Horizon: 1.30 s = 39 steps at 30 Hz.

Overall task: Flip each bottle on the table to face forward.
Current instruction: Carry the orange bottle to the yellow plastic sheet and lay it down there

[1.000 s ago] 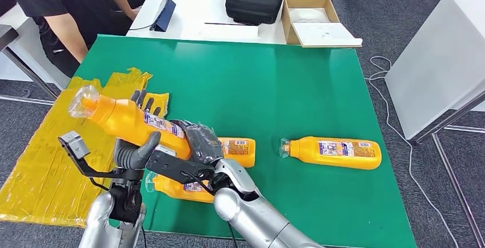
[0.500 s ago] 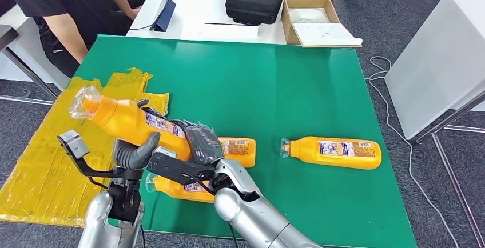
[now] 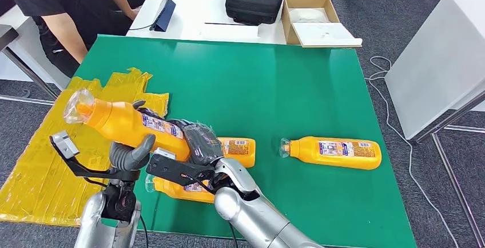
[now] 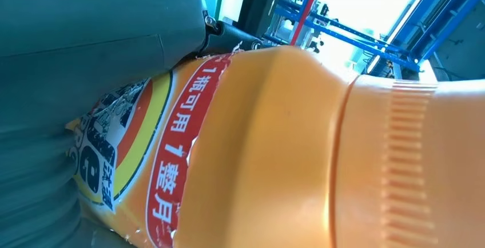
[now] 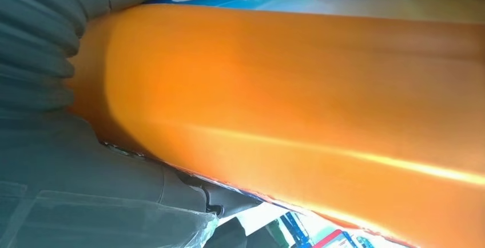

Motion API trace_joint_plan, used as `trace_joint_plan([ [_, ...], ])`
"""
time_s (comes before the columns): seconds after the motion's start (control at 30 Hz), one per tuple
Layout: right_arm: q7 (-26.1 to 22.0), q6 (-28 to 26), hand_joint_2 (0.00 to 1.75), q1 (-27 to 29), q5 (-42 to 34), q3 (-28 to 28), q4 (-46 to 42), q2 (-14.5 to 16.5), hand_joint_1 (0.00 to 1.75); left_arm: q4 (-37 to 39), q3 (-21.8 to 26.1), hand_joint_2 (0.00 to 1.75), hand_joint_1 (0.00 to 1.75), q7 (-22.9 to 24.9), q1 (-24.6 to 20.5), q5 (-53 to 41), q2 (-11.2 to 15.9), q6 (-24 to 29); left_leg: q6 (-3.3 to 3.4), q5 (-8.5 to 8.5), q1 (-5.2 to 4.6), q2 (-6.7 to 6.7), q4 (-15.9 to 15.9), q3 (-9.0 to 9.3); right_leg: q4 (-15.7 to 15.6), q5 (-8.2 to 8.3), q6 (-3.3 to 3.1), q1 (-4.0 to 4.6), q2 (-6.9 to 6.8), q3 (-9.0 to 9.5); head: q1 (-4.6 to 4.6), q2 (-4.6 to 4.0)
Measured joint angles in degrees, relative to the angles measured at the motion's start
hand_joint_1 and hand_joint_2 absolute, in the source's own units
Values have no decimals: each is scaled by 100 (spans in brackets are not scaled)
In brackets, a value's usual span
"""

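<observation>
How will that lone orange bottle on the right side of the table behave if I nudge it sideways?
The bottle lies on its side on the smooth green table, so it would probably slide or pivot. Its body looks flattish, so it seems less apt to roll. The plastic looks rigid, and its glossy label may be slippery to grip.

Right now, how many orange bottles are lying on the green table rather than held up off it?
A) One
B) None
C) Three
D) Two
C: one orange bottle lies alone on the right of the green table, another lies in the middle behind the right hand, and another near the front edge under the arms, while a fourth is held raised by the left hand and the right hand.
</observation>
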Motion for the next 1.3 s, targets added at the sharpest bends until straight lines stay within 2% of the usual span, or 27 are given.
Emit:
trace_joint_plan([
  [0.03,-1,1,175,-1,2,-1,0,-1,125,2,9,175,175,5,0,9,0,-13,0,0,0,0,0,0,0,0,0,0,0,0,0,0],
  [0.13,-13,-21,44,1,22,-7,-7,-3,2,6,29,175,175,29,0,105,6,-71,0,0,0,1,0,0,0,0,0,0,1,0,1,0],
  [0.17,-21,-45,0,12,29,-15,-24,-9,0,10,37,175,175,38,-1,174,16,-112,0,0,0,0,0,0,0,0,0,0,1,0,-1,0],
  [0.3,-46,-161,0,166,14,-163,-299,-145,0,21,62,175,175,-32,-2,460,65,-308,0,0,0,-9,0,-1,0,0,0,1,-2,6,1,0],
  [0.4,-99,-174,0,518,22,-455,-921,-420,0,-20,110,175,175,-293,39,421,87,-344,0,0,-1,-14,-1,-4,1,-1,1,1,-5,18,1,0],
  [0.53,-251,-208,0,1256,147,-1097,-2217,-958,0,-186,394,175,175,-922,313,-318,147,-36,2,-4,-6,-17,0,-7,-1,-2,3,-2,-8,20,3,0],
  [0.63,-315,-236,0,1701,214,-1493,-2981,-1275,0,-276,654,175,175,-1136,483,-703,222,177,2,-6,-7,-17,0,-14,-3,-2,3,-2,-8,13,2,0],
  [0.8,-338,-239,0,2041,252,-1715,-3619,-1503,0,-377,831,175,175,-1173,550,-835,251,275,1,-6,-5,-15,-1,-10,-3,-2,3,-1,-7,10,1,0],
  [0.9,-340,-283,0,2154,246,-1761,-3807,-1595,0,-420,901,175,175,-1271,565,-1143,264,568,0,-5,-2,-16,-1,-5,-3,-1,2,-1,-8,10,1,0],
  [0.97,-343,-351,0,2279,229,-1777,-3916,-1671,0,-470,975,175,175,-1439,566,-1777,290,1131,-1,-4,0,-16,-1,-3,-3,-1,2,-1,-8,11,1,0],
  [1.07,-368,-461,0,2508,191,-1787,-4082,-1788,0,-547,1056,175,175,-1587,480,-3571,377,2762,-1,-4,1,-17,-1,-4,-2,-1,2,0,-8,10,1,0],
  [1.13,-405,-490,0,2618,159,-1787,-4158,-1843,0,-561,1073,175,175,-1438,350,-4956,507,3994,-1,-4,2,-16,-1,-4,-2,-1,2,0,-8,10,1,0],
  [1.2,-442,-486,0,2650,99,-1776,-4180,-1880,0,-493,1079,175,175,-1161,170,-6154,683,4981,-1,-4,3,-16,-2,-4,-2,-1,2,0,-8,10,1,0],
  [1.3,-495,-452,0,2600,-49,-1732,-4167,-1931,0,-181,1080,175,175,-822,-118,-7356,1004,5949,-5,-2,4,-16,-3,-3,-1,1,-1,0,-7,11,1,0],
])
